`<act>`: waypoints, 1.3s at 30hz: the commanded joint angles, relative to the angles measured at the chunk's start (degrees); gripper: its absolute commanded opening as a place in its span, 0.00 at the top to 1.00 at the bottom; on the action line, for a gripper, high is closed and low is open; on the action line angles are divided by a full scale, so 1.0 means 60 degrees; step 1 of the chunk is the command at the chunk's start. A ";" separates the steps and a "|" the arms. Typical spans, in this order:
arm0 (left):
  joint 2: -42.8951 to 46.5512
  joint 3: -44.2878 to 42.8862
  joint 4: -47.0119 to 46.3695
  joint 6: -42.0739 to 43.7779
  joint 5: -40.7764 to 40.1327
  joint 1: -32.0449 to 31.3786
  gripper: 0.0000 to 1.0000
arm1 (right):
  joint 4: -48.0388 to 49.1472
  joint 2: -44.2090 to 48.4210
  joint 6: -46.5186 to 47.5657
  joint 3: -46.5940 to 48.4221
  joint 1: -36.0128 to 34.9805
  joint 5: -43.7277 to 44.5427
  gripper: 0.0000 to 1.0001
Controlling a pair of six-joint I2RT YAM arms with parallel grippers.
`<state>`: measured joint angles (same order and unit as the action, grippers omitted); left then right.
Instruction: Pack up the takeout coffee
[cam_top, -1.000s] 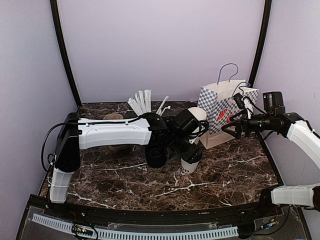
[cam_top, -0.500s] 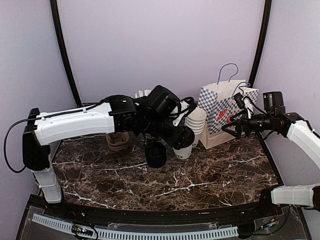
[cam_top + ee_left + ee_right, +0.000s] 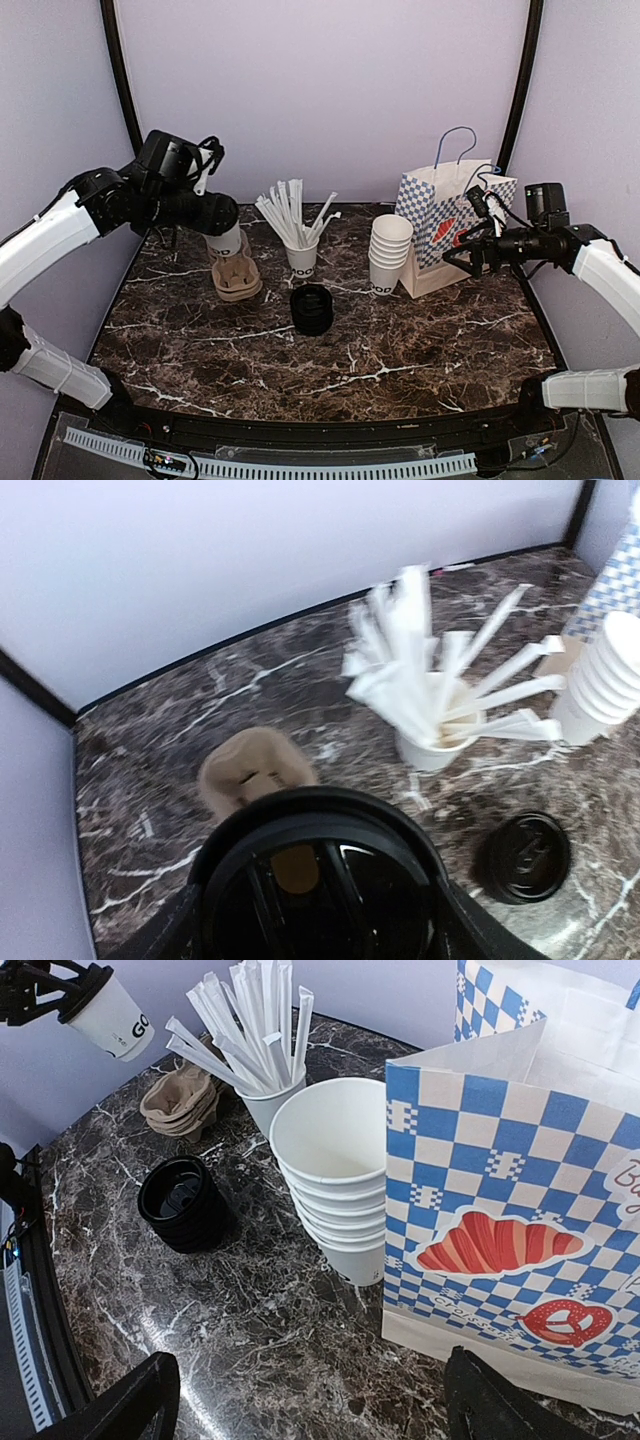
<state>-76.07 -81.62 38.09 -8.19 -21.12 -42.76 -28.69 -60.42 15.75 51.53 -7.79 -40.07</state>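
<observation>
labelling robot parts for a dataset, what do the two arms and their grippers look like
Both the left arm and right arm have smooth white shell links, black rounded joints and thin black cables. The left gripper and right gripper are black, two-fingered.

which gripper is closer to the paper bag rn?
Right. The right gripper is open just beside the paper bag. The left gripper is across the table, holding a lidded cup above the cup carrier.
</observation>
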 commanded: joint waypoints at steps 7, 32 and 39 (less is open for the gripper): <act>0.0510 0.1970 -0.0298 -0.0239 0.0044 0.4287 0.33 | 0.0265 -0.0009 -0.0075 0.0314 0.0055 -0.0206 0.07; -0.1614 0.3404 -0.2414 -0.0877 0.1959 0.6820 0.20 | 0.0308 0.0220 -0.0011 0.0083 0.0054 -0.0177 0.07; -0.1076 0.3178 -0.2236 -0.0962 0.2015 0.6820 0.13 | 0.0240 0.0301 0.0038 0.0082 0.0054 -0.0191 0.07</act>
<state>-86.32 -62.11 23.70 -13.08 -10.02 -1.98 -28.69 -59.57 15.77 51.75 -7.79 -40.49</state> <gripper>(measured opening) 0.856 0.929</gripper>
